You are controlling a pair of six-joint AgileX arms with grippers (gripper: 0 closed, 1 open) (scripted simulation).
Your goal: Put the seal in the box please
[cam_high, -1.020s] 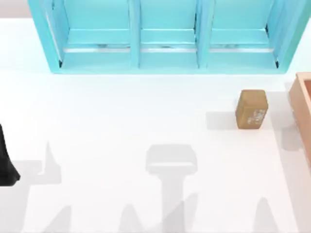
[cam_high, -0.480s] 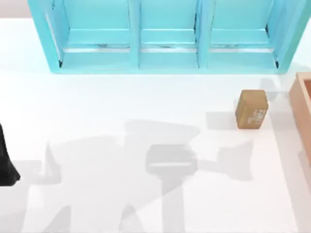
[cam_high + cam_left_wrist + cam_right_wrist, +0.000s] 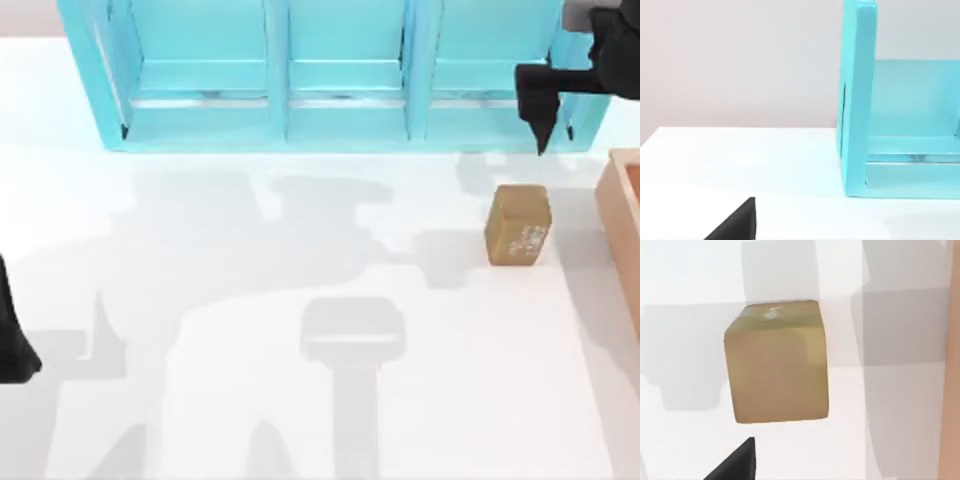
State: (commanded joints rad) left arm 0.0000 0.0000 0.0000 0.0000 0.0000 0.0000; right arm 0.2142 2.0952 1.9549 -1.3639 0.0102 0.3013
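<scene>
The seal (image 3: 518, 225), a small tan-brown block with whitish marks on one face, stands on the white table near the right side. The box (image 3: 625, 225) shows as a wood-coloured wall at the right edge, a short gap from the seal. My right gripper (image 3: 610, 90) hovers open at the top right, above and behind the seal, with one dark finger (image 3: 538, 115) pointing down. In the right wrist view the seal (image 3: 777, 362) lies below, apart from the fingertip (image 3: 735, 465), with the box wall (image 3: 952, 365) beside it. My left arm (image 3: 10, 340) is parked at the left edge.
A big turquoise three-compartment shelf (image 3: 340, 75) stands along the back of the table, close behind the right gripper. In the left wrist view its end wall (image 3: 857, 100) rises near the table's corner. Broad arm shadows cross the table's middle.
My right gripper has come into the top view at the upper right, and its shadow has swept up and across the table. The seal, the box and the left arm have not moved.
</scene>
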